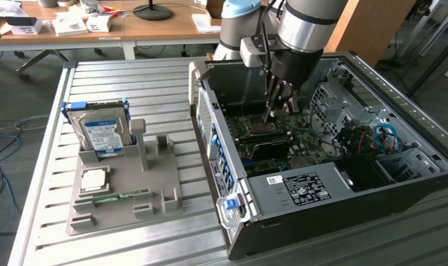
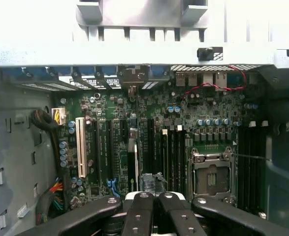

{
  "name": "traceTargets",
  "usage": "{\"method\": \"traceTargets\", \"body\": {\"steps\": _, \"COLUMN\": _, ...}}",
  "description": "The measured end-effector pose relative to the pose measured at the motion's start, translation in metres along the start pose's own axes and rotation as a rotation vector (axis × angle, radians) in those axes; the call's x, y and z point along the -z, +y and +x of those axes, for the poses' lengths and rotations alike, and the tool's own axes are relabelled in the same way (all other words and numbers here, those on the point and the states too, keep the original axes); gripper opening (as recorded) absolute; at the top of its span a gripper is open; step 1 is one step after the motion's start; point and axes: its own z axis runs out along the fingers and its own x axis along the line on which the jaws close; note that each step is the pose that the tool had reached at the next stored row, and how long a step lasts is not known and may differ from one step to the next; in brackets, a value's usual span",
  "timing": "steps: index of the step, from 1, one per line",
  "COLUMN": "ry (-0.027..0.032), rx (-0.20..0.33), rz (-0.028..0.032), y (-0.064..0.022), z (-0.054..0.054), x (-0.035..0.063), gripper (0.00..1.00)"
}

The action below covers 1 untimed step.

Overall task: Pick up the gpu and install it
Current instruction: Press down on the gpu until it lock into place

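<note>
Silver-grey arm [image 1: 309, 22], pale blue joint cap, black tool [image 1: 277, 94] with screw-studded finger links [image 2: 140, 216].

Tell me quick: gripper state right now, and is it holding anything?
Gripper: shut on nothing, held down inside the open computer case over the motherboard slots.

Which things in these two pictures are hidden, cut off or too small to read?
- Wrist view: the gpu stands edge-on, so its faces are hidden; the shut fingers cover its near end.
- Exterior view: the gripper hides part of the motherboard.
- Exterior view: the hard drive label is too small to read.
- Exterior view: the arm is cut off by the top edge.
</note>
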Motion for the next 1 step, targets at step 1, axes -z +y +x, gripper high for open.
{"method": "traceTargets", "body": {"steps": 1, "ry": 0.0, "rx": 0.0, "rz": 0.0001, "y": 0.0, "z": 0.0, "x": 0.0, "gripper": 0.11}}
